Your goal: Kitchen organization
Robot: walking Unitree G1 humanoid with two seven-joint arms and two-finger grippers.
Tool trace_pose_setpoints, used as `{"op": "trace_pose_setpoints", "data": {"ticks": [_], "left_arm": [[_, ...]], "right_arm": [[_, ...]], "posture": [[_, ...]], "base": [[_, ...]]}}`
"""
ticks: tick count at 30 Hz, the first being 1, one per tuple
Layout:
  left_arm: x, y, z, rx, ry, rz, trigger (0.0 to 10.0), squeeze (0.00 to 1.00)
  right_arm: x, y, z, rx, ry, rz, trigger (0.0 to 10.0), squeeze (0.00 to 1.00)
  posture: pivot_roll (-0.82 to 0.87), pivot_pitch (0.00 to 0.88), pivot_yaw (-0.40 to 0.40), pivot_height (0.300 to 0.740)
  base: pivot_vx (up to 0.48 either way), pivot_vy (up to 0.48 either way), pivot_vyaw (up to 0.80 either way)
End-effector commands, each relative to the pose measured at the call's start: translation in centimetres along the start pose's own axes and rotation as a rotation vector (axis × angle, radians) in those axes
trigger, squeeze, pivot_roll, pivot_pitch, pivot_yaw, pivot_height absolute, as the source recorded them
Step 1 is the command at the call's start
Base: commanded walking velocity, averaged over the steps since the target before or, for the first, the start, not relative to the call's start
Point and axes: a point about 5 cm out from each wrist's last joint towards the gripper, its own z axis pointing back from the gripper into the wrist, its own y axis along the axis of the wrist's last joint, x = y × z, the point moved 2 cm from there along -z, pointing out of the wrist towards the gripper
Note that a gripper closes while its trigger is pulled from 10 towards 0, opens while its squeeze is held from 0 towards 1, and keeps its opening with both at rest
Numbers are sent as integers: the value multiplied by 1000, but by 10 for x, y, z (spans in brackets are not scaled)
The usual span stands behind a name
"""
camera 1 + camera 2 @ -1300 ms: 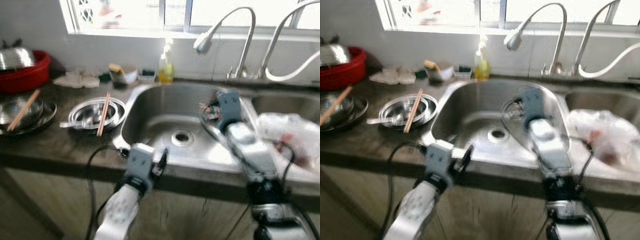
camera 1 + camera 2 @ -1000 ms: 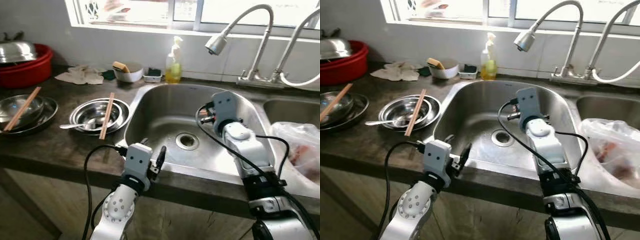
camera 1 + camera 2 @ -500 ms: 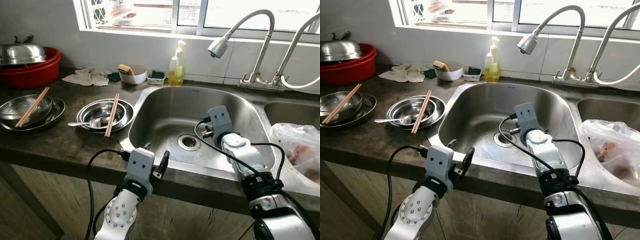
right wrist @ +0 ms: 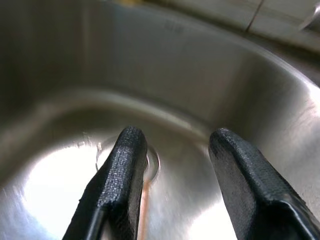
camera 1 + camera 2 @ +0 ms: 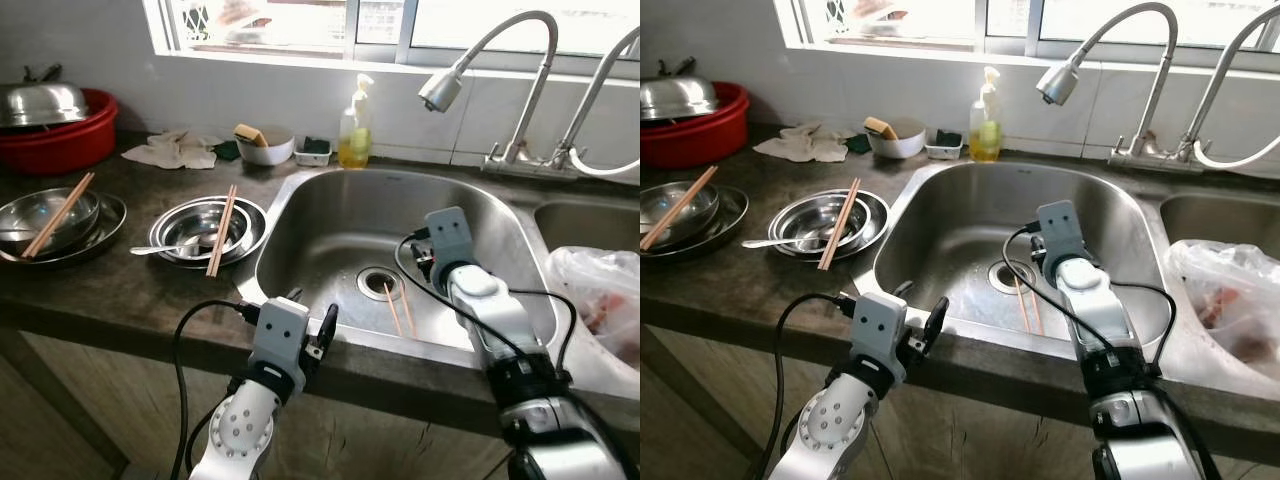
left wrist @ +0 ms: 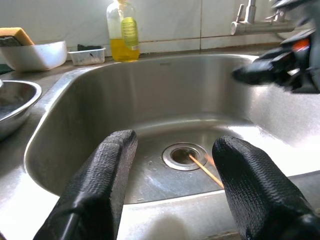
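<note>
Since half a second ago a pair of chopsticks (image 5: 396,306) has appeared on the sink (image 5: 330,215) floor, lying just at 5 o'clock of the drain (image 5: 377,283), and the right gripper (image 4: 172,165) has moved a little back from the drain area. This gripper reaches over the basin with the arm stretched forward from the robot's right side, wrist bent down toward the sink floor. Its jaws are wide apart and hold nothing.

The left gripper (image 6: 172,170) hangs at the front edge of the counter (image 5: 120,290), pointing into the basin, arm bent up from below. Its jaws are also wide apart and empty.

The left wrist view shows one chopstick running from the drain toward the front wall of the sink, and the right gripper blurred at 2 o'clock. The right wrist view shows the drain between the fingers and an orange, blurred stick below it.

The head views show more: a steel bowl (image 5: 208,228) with a second pair of chopsticks (image 5: 221,229) and a spoon (image 5: 165,247) at 9 o'clock of the sink, another bowl (image 5: 50,215) with chopsticks further at 9 o'clock, a soap bottle (image 5: 353,140) at 12 o'clock, and a plastic bag (image 5: 600,300) at 3 o'clock.
</note>
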Motion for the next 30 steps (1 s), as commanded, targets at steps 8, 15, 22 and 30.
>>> {"op": "trace_pose_setpoints", "data": {"ticks": [8,15,22,30], "left_arm": [[-1,3,0,4,-1,-19,10000,0],[-1,4,2,11,-8,-22,10000,0],[1,5,7,16,-12,-17,10000,0],[3,5,13,17,9,7,10000,0]], "right_arm": [[6,41,39,325,-45,-108,10000,0],[-2,37,82,425,-36,-136,10000,0],[-13,21,114,463,-11,-163,10000,0],[-22,8,134,450,13,-151,10000,0]], "posture": [[79,0,-40,740],[55,0,-26,740],[50,0,-22,740],[41,0,-15,740]], "base": [[0,0,0],[0,0,0],[0,0,0],[0,0,0]]}}
